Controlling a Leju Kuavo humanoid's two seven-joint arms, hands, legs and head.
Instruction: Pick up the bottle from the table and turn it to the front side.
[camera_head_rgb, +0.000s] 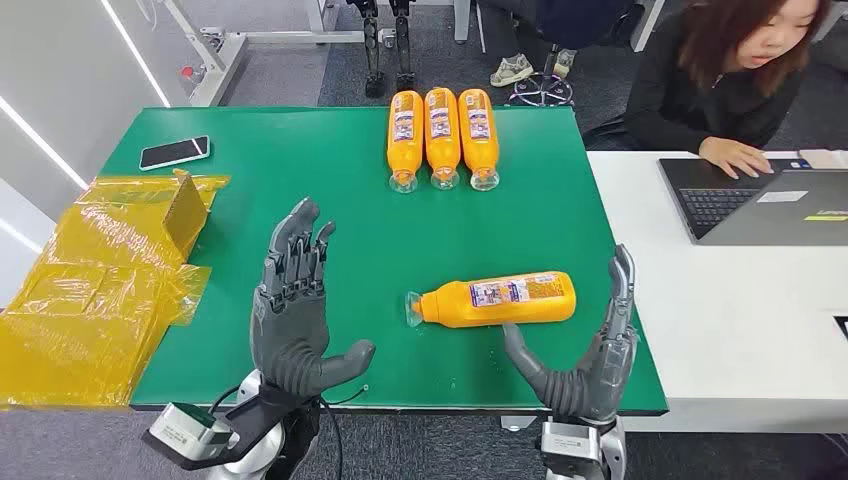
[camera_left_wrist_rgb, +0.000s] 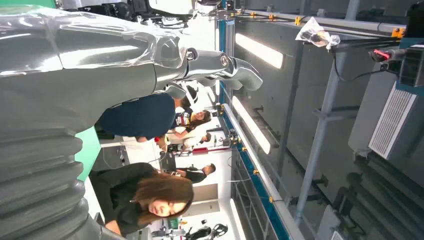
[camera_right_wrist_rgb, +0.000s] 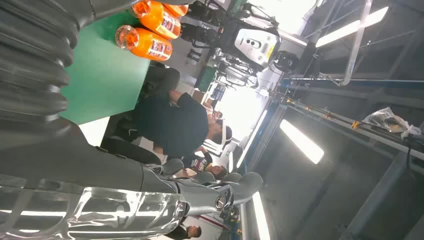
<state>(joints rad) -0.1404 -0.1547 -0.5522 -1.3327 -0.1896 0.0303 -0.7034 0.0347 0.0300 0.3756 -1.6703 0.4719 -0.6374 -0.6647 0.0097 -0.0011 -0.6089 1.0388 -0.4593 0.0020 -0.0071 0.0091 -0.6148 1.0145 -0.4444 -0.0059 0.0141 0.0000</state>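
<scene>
Bottle lies on its side on the green table, near-right area, cap end pointing left, label facing up. Nothing holds it.

Right hand sits at the near edge just right of the bottle, open with fingers close together, thumb reaching left well above the table, fingers upright off its base end. Touching or just apart: can't tell. Holding nothing.

Left hand is raised over the near-left part of the table, well left of the bottle, open, fingers pointing up and close together, empty.

A cardboard box covered in yellow tape lies at the left edge, partly hanging off the table.

Phone lies flat at the far-left corner, screen up.

Three more orange bottles lie side by side at the far edge, touching or nearly so, caps toward the robot. Right wrist view shows them too.

White table butts against the green one on the right. Laptop is open on it, with a person seated behind, one hand on the keyboard.
</scene>
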